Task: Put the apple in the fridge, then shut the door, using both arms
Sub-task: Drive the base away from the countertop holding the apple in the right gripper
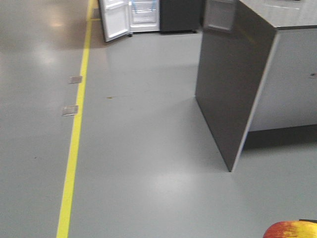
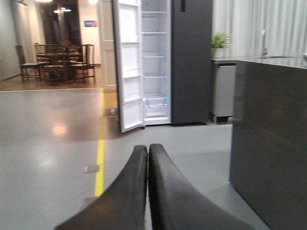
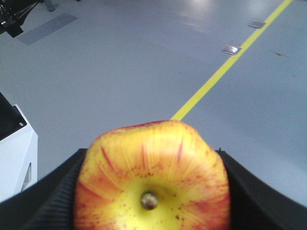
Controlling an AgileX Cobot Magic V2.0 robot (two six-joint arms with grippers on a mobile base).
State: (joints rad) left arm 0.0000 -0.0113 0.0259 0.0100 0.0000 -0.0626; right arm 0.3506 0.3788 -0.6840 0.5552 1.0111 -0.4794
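Note:
My right gripper (image 3: 151,160) is shut on the apple (image 3: 151,177), which is red-streaked with a yellow patch and has its stem end towards the camera. The black fingers (image 3: 53,196) press on both of its sides. In the front view the apple (image 1: 290,230) peeks in at the bottom right corner. The fridge (image 2: 192,62) stands far ahead across the floor, dark outside and white inside. Its door (image 2: 129,67) is swung open to the left. My left gripper (image 2: 147,149) is shut on nothing and points at the fridge. The fridge (image 1: 144,15) and its door (image 1: 115,20) also show at the front view's top edge.
A dark flat-sided counter block (image 1: 233,84) stands on the right between me and the fridge. A yellow floor line (image 1: 74,144) runs along the left, with metal floor plates (image 1: 70,110) beside it. Dining chairs (image 2: 57,60) are far back left. A white base corner (image 3: 14,153) is at the left.

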